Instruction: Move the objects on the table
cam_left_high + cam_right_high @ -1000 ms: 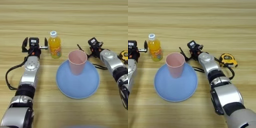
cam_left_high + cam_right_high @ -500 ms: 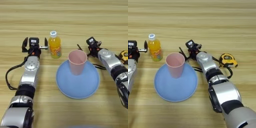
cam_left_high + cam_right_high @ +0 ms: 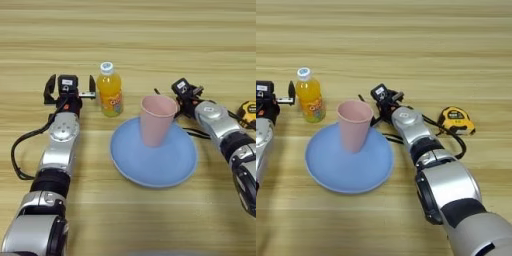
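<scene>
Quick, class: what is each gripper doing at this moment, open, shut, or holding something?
Left gripper: open, empty, beside the juice bottle.
Right gripper: open, empty; it sits just right of the pink cup.

Pink cup [image 3: 158, 120] on blue plate [image 3: 154, 167] (orange bottle [image 3: 110, 90], white-capped).

Colourful label on the juice bottle [image 3: 110, 95], print too small to read, no other legible text

Left gripper [image 3: 69, 86] jaws apart; right gripper [image 3: 183, 93] low
</scene>
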